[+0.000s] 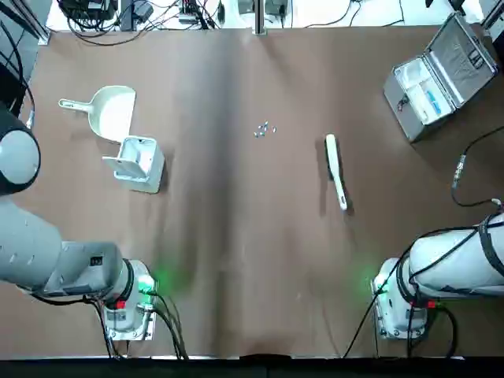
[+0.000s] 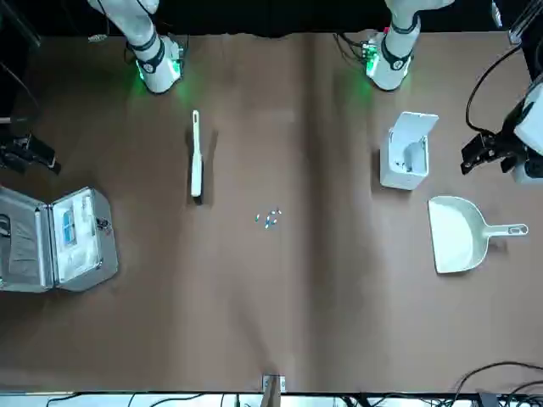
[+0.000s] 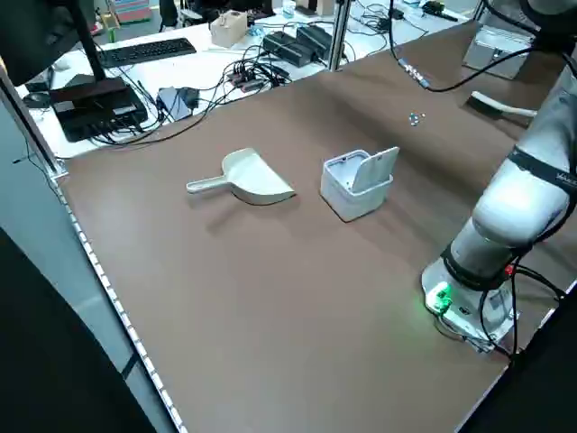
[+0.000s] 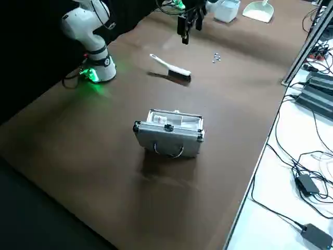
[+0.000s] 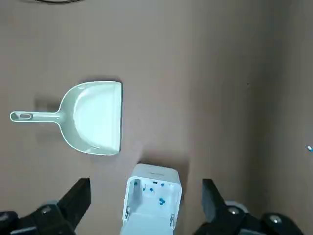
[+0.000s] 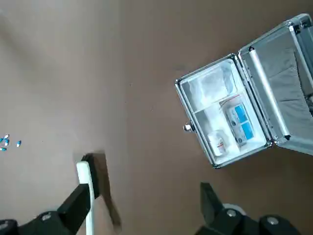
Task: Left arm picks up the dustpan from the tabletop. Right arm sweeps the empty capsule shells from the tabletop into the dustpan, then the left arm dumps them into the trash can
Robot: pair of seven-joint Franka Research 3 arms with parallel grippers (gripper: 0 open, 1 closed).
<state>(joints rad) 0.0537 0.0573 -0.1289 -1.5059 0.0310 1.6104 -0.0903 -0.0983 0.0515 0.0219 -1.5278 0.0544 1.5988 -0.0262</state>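
Soft light fell on the brown tabletop [image 1: 236, 236]. Green lamps glowed on the arms' bases, and dark shadows lay beside things. The far pieces seemed a bit fuzzy.

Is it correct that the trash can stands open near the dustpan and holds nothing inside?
Not quite: the trash can does stand open near the dustpan, but the left wrist view shows a few small blue pieces inside.

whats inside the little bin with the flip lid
The trash can stands open, with a few small blue-and-white pieces on its floor. The part nearest the lid is hard to make out, and anything beneath those pieces is hidden.
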